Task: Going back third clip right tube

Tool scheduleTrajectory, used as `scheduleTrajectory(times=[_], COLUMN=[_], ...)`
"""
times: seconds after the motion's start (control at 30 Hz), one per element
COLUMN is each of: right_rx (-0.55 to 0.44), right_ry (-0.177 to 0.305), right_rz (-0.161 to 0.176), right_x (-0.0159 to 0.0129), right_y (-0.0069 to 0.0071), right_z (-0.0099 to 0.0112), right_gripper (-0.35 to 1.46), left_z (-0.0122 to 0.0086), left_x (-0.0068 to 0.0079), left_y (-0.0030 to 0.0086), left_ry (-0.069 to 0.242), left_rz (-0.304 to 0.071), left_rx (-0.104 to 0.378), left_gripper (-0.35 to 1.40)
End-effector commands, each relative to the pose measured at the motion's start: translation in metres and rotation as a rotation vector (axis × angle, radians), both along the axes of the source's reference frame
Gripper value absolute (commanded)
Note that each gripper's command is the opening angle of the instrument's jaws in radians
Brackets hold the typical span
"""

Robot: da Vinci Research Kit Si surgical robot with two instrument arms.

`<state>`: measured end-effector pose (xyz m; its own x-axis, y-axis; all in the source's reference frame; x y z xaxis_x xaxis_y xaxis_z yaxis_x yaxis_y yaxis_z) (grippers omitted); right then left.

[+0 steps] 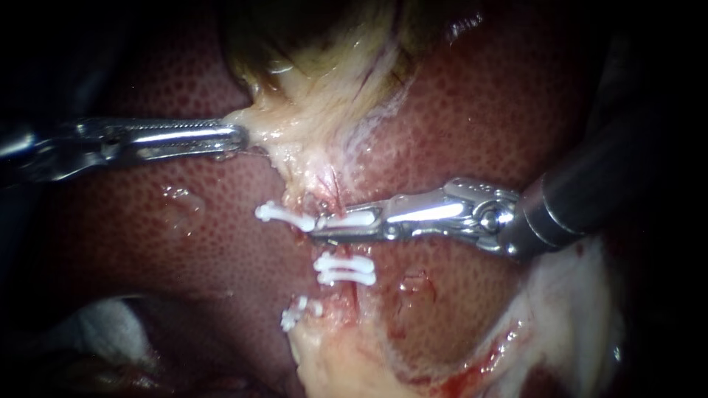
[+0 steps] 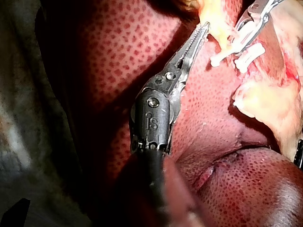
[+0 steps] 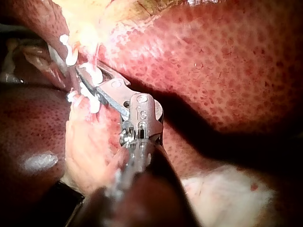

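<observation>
**Endoscope view.** The topmost clip point(image 1: 284, 215) is recorded as a flat white bar with a knobbed free end. It is set crosswise on the pale tissue band point(image 1: 317, 158) that runs down from the gallbladder point(image 1: 310, 37) over the mottled red liver point(image 1: 479, 110). Its other end is seen just left of the jaws of the right instrument point(image 1: 317, 227), which stand slightly apart, a narrow gap showing between them. Two further clips point(image 1: 345, 270) are noted close together just below, and a lowest clip point(image 1: 293, 315) is noted further down the band. The jaws of the left instrument point(image 1: 237, 138) are pressed together on the edge of the pale tissue band, which is drawn taut towards them.

**Left wrist view.** The toothed jaws are seen closed, with yellowish tissue held at their tip. The right instrument and white clips are recorded just beyond that tip.

**Right wrist view.** The jaws are seen a little parted, with white clip material between and beside them. Liver is noted beside the shaft.
</observation>
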<state>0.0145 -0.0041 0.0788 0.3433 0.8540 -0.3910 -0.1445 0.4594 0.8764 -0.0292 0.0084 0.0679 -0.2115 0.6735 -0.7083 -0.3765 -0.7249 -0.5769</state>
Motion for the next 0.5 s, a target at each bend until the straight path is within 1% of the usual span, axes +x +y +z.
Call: scheduleTrajectory(times=[0.03,0.23,0.27,0.3,0.33,0.37,0.4,0.47,0.5], right_rx=[0.0,0.007,0.011,0.012,-0.012,-0.046,-0.05,-0.07,-0.108], right_ry=[0.001,0.003,0.008,0.007,0.014,0.026,0.034,0.056,0.07], right_rz=[-0.001,-0.004,-0.012,-0.015,-0.014,-0.014,-0.01,-0.004,-0.008], right_x=[0.0,0.0001,0.0001,0.0002,0.0002,0.0002,0.0002,0.0001,0.0], right_y=[-0.0001,-0.0002,-0.0003,-0.0003,-0.0002,-0.0001,0.0001,0.0003,0.0005], right_z=[0.0,-0.0001,-0.0001,-0.0001,-0.0001,-0.0001,-0.0001,-0.0001,-0.0002], right_gripper=[-0.35,-0.35,-0.32,-0.15,0.02,0.24,0.34,0.43,0.46], left_z=[0.0,0.0,0.0,0.0,0.0,0.0,0.0,0.0,0.0], left_x=[0.0,0.0,0.0,0.0,0.0,0.0,0.0,0.0001,0.0001], left_y=[0.0,0.0,0.0,0.0,0.0,0.0,0.0,0.0,0.0], left_ry=[0.0,0.0,0.0,0.0,0.0,0.0,0.0,0.0,0.0], left_rz=[0.0,0.0,0.0,0.0,0.0,0.0,0.0,0.0,0.0], left_rx=[0.0,0.0,0.0,0.0,0.0,0.0,0.0,0.0,0.0], left_gripper=[-0.35,-0.35,-0.35,-0.35,-0.35,-0.35,-0.35,-0.35,-0.35])
